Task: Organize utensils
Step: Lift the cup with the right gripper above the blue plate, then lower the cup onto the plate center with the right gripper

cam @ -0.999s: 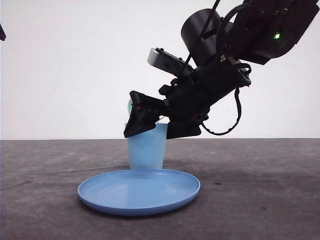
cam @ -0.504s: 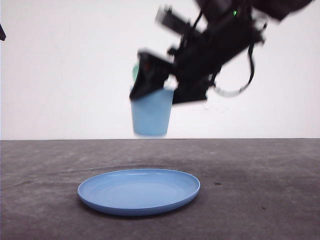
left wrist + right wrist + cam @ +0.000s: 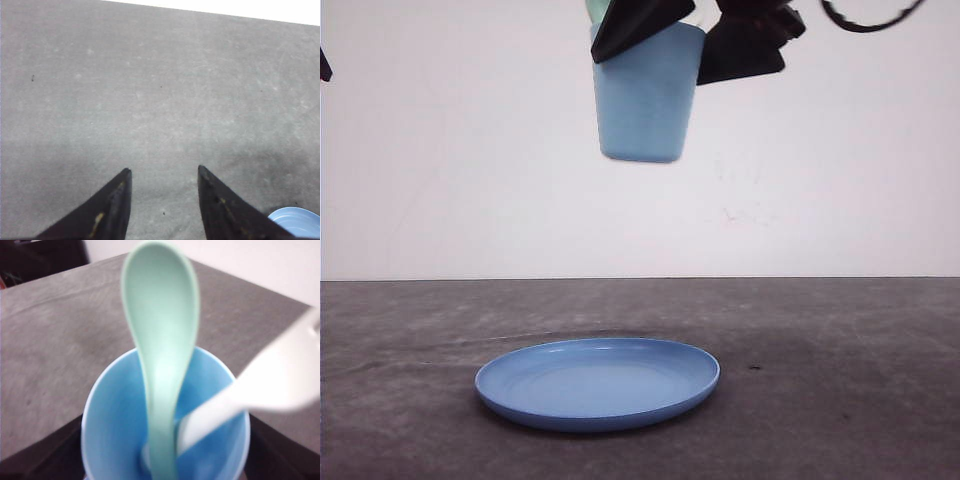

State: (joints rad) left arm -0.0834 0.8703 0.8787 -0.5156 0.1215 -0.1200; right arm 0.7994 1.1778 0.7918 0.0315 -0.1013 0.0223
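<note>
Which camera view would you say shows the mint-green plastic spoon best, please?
The right wrist view: the mint-green plastic spoon stands in the light blue plastic cup, bowl up, seen close. The front view shows a green sliver above the cup's rim; the left wrist view shows table.

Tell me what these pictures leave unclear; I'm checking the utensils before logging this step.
- Fork: tines blurred and cut by the right wrist view's edge.
- Spoon: handle end hidden inside the cup.
- Right gripper: cropped by the front view's top edge.
- Plate: mostly cut off in the left wrist view.
</note>
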